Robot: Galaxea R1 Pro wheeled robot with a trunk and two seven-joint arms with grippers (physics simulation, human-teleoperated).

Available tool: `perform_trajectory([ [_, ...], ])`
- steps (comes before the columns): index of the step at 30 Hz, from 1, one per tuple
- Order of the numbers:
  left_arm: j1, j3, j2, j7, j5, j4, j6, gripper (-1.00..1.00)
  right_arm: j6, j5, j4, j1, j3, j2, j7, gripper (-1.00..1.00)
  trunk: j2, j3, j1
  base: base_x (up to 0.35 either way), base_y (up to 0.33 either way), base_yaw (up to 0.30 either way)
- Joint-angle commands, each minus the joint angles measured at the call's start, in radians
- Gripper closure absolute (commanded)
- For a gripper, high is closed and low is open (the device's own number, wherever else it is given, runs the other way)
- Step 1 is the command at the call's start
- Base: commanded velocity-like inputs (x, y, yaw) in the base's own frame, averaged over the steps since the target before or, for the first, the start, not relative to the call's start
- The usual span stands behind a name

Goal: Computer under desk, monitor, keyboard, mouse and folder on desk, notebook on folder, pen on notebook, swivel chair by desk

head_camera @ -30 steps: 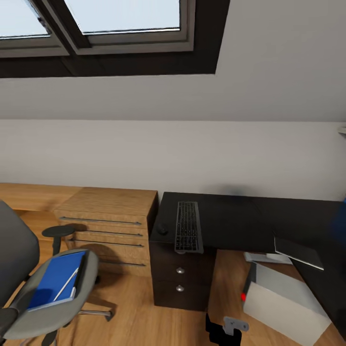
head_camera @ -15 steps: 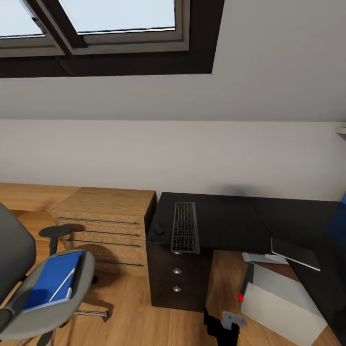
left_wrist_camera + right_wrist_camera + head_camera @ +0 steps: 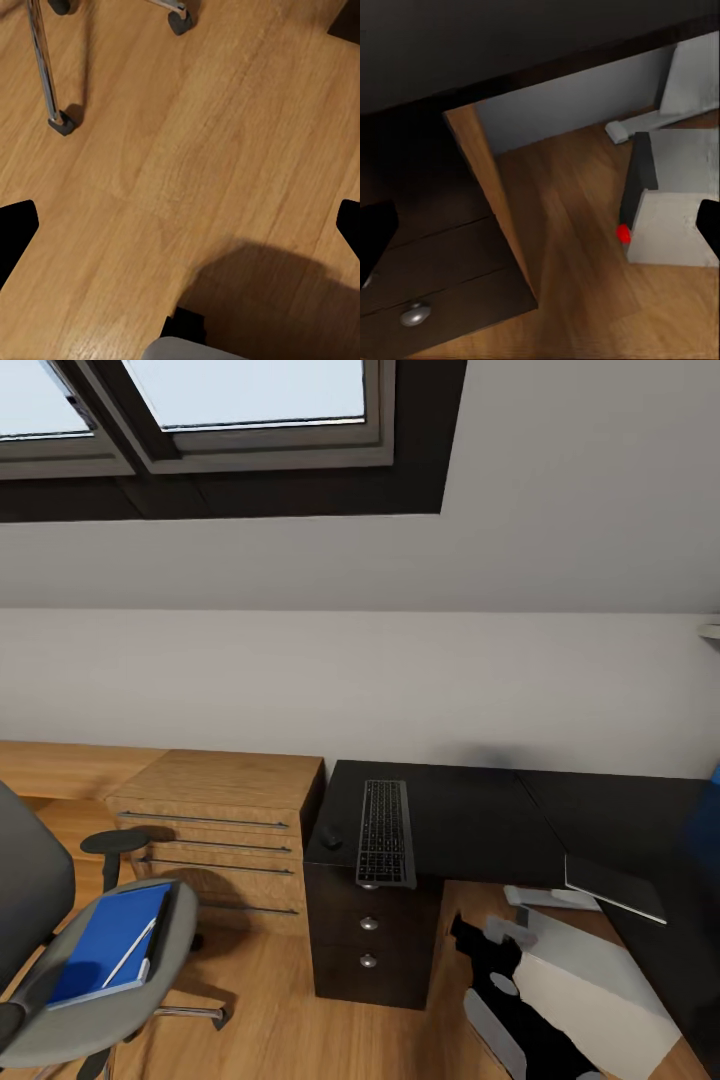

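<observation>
While the keyboard [image 3: 387, 846] and mouse [image 3: 331, 838] are lying on the desk [image 3: 470, 820] | folder [image 3: 108, 942] is waiting on chair [image 3: 60, 960] | both grippers are spread, empty

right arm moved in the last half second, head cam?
Yes. The right end effector has risen from the frame's bottom edge to beside the desk's drawers, in front of the computer. The drawers themselves did not shift.
</observation>
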Motion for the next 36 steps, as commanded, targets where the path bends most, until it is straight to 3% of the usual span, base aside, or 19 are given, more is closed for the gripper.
perform_trajectory([
  [1,-0.001,-0.009,0.002,0.008,0.01,0.0,-0.004,-1.0,0.038,-0.012,-0.039,-0.001,0.007,-0.014,-0.041,-1.0,-0.001,-0.001,0.0,0.0,0.0,0.0],
  [5,-0.001,-0.009,0.002,0.007,0.01,0.0,-0.004,-1.0,0.221,-0.013,-0.224,-0.001,0.002,-0.061,-0.189,-1.0,-0.001,-0.001,0.0,0.0,0.0,0.0],
  [7,-0.001,-0.009,0.002,0.007,0.01,0.0,-0.004,-1.0,0.276,-0.014,-0.281,-0.001,-0.004,-0.071,-0.233,-1.0,-0.001,-0.001,0.0,0.0,0.0,0.0],
  [8,-0.001,-0.009,0.003,0.007,0.01,0.0,-0.008,-1.0,0.396,-0.015,-0.384,-0.001,-0.093,-0.084,-0.31,-1.0,-0.001,-0.001,0.0,0.0,0.0,0.0],
  [11,-0.001,-0.009,0.003,0.007,0.01,0.001,-0.021,-1.0,0.413,-0.016,-0.421,-0.001,-0.139,-0.086,-0.31,-1.0,-0.001,-0.001,0.0,0.0,0.0,0.0],
  [12,-0.001,-0.009,0.002,0.007,0.008,0.018,-0.063,-1.0,0.418,-0.014,-0.437,0.0,-0.169,-0.085,-0.293,-1.0,-0.001,-0.001,0.0,0.0,0.0,0.0],
  [13,-0.001,-0.009,0.002,0.007,0.008,0.023,-0.075,-1.0,0.418,-0.013,-0.436,0.0,-0.173,-0.085,-0.289,-1.0,-0.001,-0.001,0.0,0.0,0.0,0.0],
  [18,-0.001,-0.01,0.0,0.007,0.006,0.048,-0.138,-1.0,0.41,-0.013,-0.431,0.0,-0.186,-0.084,-0.274,-1.0,-0.001,-0.001,0.0,0.0,0.0,0.0],
  [27,-0.001,-0.01,-0.001,0.007,0.005,0.054,-0.153,-1.0,0.334,-0.013,-0.421,0.002,-0.189,-0.084,-0.244,-1.0,-0.001,-0.001,0.0,0.0,0.0,-0.075],
  [36,-0.001,-0.01,0.001,0.007,0.005,0.054,-0.154,-1.0,0.326,-0.011,-0.404,0.002,-0.188,-0.084,-0.22,-1.0,-0.001,-0.001,0.0,0.0,0.0,-0.248],
])
